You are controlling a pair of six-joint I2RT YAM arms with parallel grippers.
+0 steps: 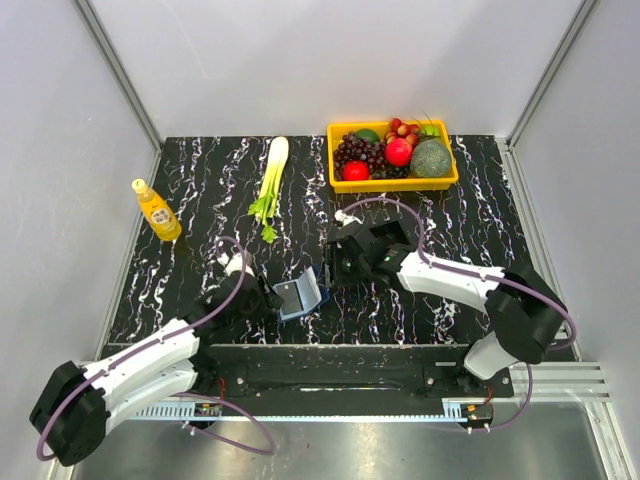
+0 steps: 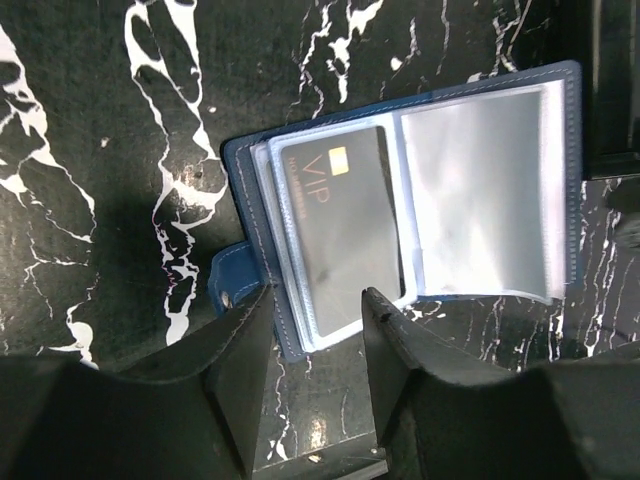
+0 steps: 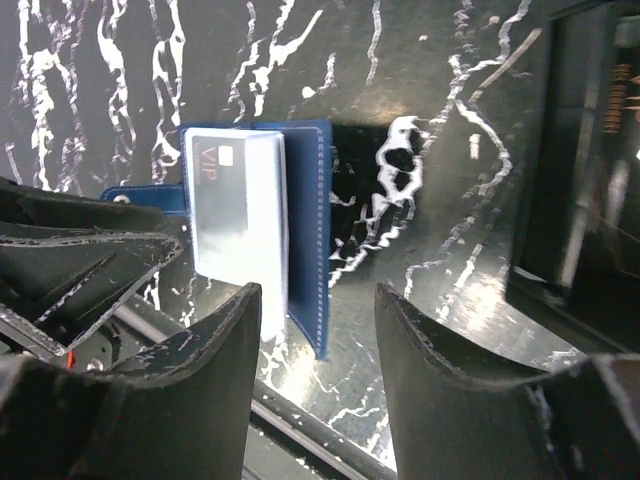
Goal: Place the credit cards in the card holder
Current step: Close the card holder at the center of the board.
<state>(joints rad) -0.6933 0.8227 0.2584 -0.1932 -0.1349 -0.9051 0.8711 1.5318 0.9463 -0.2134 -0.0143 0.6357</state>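
The small dark navy-blue folding card holder (image 1: 300, 296) lies open close to the near edge of the worktop, a little left of the middle, with its clear plastic sleeves showing. One dark grey card marked VIP (image 2: 340, 225) sits in a sleeve; the sleeve beside it looks empty.

I judge that the holder is light and its cover soft, so it may slide or fold shut if you push it. The sleeves look thin and slippery. Take hold on the stitched blue cover edge, not on the plastic.

Your left gripper (image 2: 318, 300) has its jaws apart, one on each side of the holder's edge, not clamped. Your right gripper (image 3: 318, 305) is spread too, above the holder, and it holds nothing. Near it, to the right, is a black open tray (image 3: 585, 150).

By the far edge are a yellow plastic basket of fruit (image 1: 392, 184) and a green celery stalk (image 1: 270, 180). A yellow bottle (image 1: 157, 212) stands near the left edge.
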